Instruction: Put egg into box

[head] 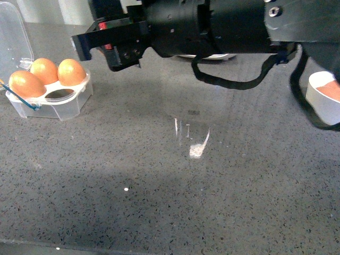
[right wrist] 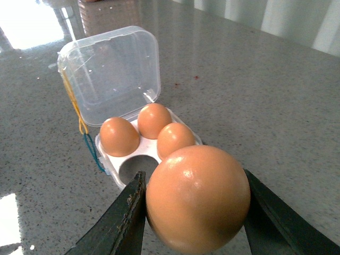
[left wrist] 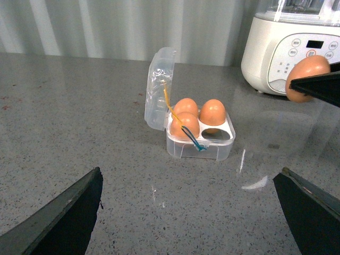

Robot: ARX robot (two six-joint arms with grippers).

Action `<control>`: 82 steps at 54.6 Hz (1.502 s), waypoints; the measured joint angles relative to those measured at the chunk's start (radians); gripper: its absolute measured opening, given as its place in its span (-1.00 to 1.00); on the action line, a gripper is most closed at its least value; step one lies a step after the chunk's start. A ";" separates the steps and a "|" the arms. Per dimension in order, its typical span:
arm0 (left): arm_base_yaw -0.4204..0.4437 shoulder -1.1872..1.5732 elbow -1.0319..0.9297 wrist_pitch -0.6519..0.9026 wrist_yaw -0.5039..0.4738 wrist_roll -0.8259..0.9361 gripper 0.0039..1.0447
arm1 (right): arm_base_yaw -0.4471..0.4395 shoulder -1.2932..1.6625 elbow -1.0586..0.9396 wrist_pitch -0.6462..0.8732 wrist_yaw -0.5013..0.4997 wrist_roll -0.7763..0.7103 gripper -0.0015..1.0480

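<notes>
Box (head: 58,109) far left, three eggs (head: 44,70) in it, fourth egg (right wrist: 197,199) probably up right of it, bowl (head: 321,106) far right

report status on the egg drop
Left gripper open, empty. Right gripper shut on egg. Box lid open, three cups filled, one cup free. Nothing in the way.

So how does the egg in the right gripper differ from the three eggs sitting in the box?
The egg in the right gripper is clamped between the two fingers, in the air; the three eggs each sit in a cup of the box. The held egg touches no cup; the three stand close together, leaving one cup empty. All four share the same smooth orange-brown shell.
</notes>
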 joint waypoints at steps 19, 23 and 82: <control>0.000 0.000 0.000 0.000 0.000 0.000 0.87 | 0.053 0.080 0.108 -0.023 -0.009 0.011 -0.17; 0.000 0.000 0.000 0.000 0.000 0.000 0.87 | 0.061 0.096 0.130 -0.034 -0.012 0.011 -0.17; 0.000 0.000 0.000 0.000 0.000 0.000 0.87 | 0.121 0.264 0.321 -0.129 -0.008 0.005 -0.17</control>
